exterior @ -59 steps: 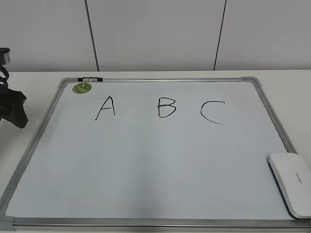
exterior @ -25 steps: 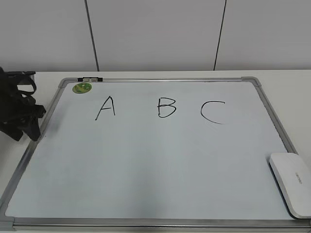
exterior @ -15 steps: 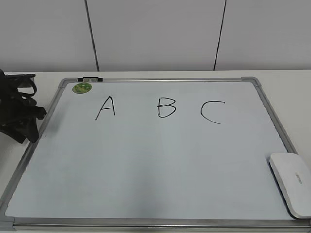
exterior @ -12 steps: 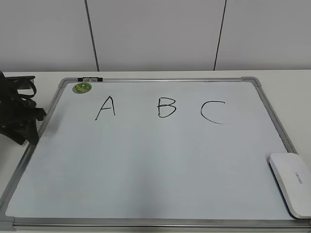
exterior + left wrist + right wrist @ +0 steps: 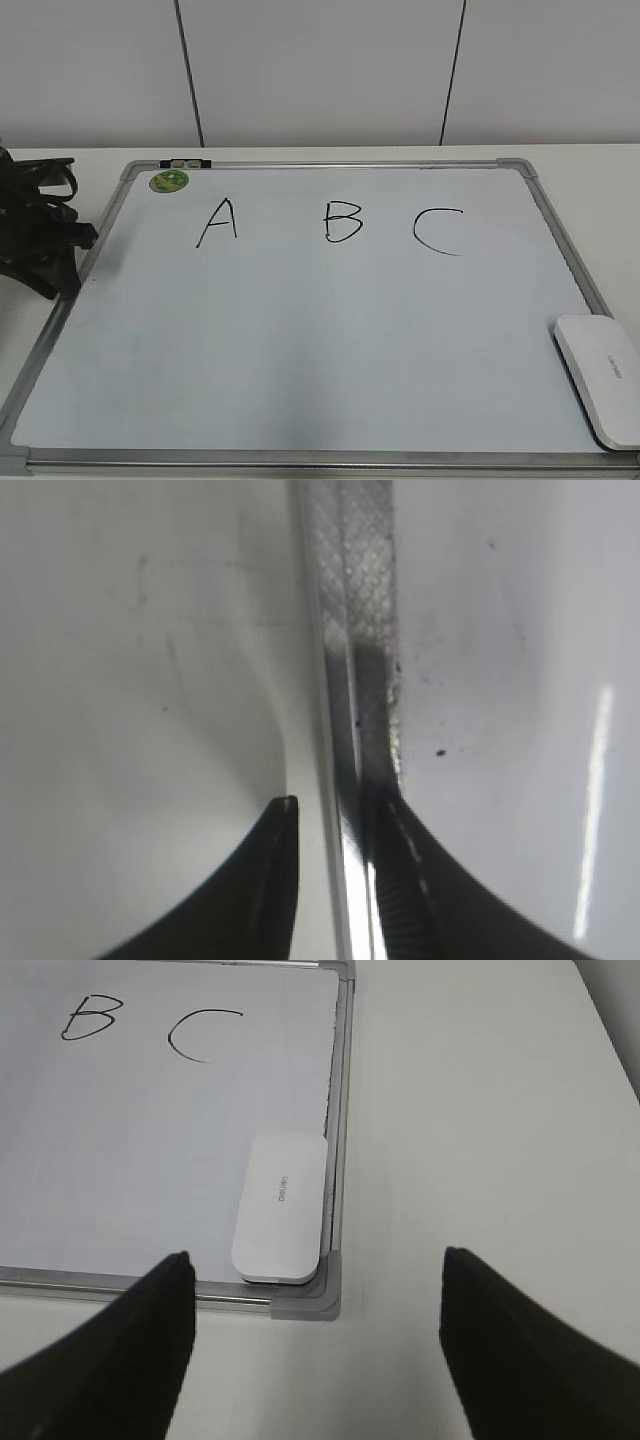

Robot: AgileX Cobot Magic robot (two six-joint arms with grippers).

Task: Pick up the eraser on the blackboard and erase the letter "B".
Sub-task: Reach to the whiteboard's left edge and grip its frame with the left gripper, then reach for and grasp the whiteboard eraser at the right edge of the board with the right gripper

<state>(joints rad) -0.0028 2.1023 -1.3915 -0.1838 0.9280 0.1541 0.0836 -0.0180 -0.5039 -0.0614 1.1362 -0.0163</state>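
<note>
The white eraser (image 5: 600, 380) lies flat in the front right corner of the blackboard (image 5: 320, 330); the right wrist view shows it too (image 5: 280, 1208). The black letter "B" (image 5: 342, 221) stands in the middle of the top row and also shows in the right wrist view (image 5: 88, 1016). My left gripper (image 5: 62, 280) is at the board's left edge; in the left wrist view (image 5: 335, 815) its jaws are narrowly closed over the silver frame rail (image 5: 350, 600). My right gripper (image 5: 315, 1260) is wide open and empty, above the table just in front of the eraser's corner; it is out of the exterior view.
A black "A" (image 5: 217, 222) stands left of the B and a black "C" (image 5: 440, 231) right of it. A green sticker (image 5: 169, 181) sits at the board's top left. White table surrounds the board, and a panelled wall stands behind.
The left arm has come in from the far left to the board's left frame rail and settled there. The eraser, board and letters have not moved.
</note>
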